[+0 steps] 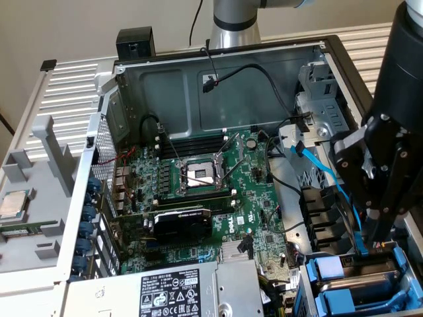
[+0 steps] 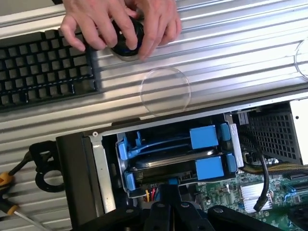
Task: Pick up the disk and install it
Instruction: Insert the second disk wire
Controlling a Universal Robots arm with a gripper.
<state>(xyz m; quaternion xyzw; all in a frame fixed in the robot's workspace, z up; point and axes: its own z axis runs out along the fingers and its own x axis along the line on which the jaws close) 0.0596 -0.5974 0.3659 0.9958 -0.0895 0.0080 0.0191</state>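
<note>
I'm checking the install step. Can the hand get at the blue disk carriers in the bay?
Probably yes: the hand, shut, hangs right at the blue carriers in the open case, nothing between them.

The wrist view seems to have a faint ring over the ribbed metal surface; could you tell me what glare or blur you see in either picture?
Wrist view: a pale circular lens reflection floats over the ribbed metal surface, which shines brightly; the hand looks slightly smeared. Exterior view: even, soft light, with the dark arm close and blurred.
</note>
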